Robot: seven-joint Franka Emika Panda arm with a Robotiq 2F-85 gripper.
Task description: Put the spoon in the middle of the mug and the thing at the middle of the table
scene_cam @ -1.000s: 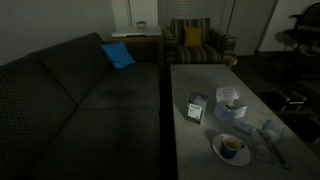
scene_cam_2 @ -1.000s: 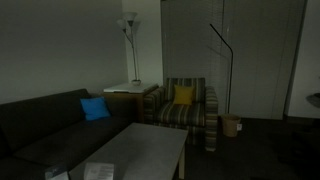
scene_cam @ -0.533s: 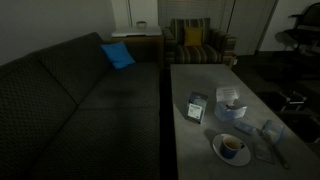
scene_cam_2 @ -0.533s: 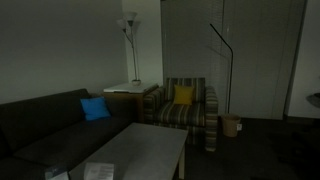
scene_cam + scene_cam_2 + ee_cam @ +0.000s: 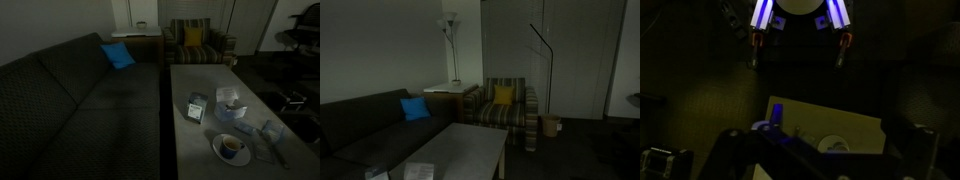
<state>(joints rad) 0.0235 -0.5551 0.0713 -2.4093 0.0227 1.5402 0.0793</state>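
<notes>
At the top of the wrist view the pincer (image 5: 799, 45) hangs wide open. Its two fingers (image 5: 755, 46) stand well apart with nothing between them and nothing touching them. Out beyond its tips, in the gloom, lie a white plate (image 5: 773, 115) and the pale top of the counter. Some of the counter's things show beyond the pincer there. The arm itself is in neither exterior view, so how far it stands from them I cannot tell.

In an exterior view, a mug (image 5: 232, 146) sits on a white plate (image 5: 216, 150) at the near end of the counter (image 5: 195, 78). A thin pale streak just beside the plate may be the spoon (image 5: 276, 150), but it is too dim to be sure. Further along, around the middle of the counter, the small dark block (image 5: 196, 108) stands upright with its pale face showing. A pale box (image 5: 230, 102) sits near it. The dark sofa (image 5: 80, 95) runs alongside the counter. A striped armchair (image 5: 196, 45) with a yellow pillow stands past the far end.
</notes>
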